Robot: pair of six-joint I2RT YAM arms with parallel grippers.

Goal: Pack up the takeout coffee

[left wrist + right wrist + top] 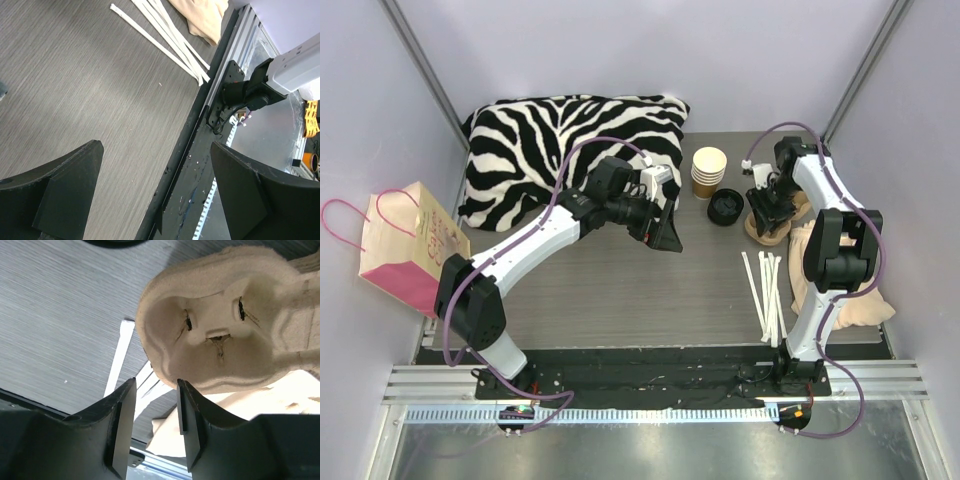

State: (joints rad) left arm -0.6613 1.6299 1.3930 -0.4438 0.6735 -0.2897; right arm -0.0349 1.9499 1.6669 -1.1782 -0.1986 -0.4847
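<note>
Right claw (156, 385) narrowly parted, empty, at the rim of the beige moulded-pulp cup carrier (220, 330), left claw (155, 150) wide and empty; I'd pinch that rim squarely, though I can't surely find the black-lidded brown paper cup, maybe that round black shape (725, 207) beside it.

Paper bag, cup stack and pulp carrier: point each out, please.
paper bag (410, 250), top external view, front face.
cup stack (709, 161), top external view, top cup's mouth.
pulp carrier (200, 345), right wrist view, cup well.
</note>
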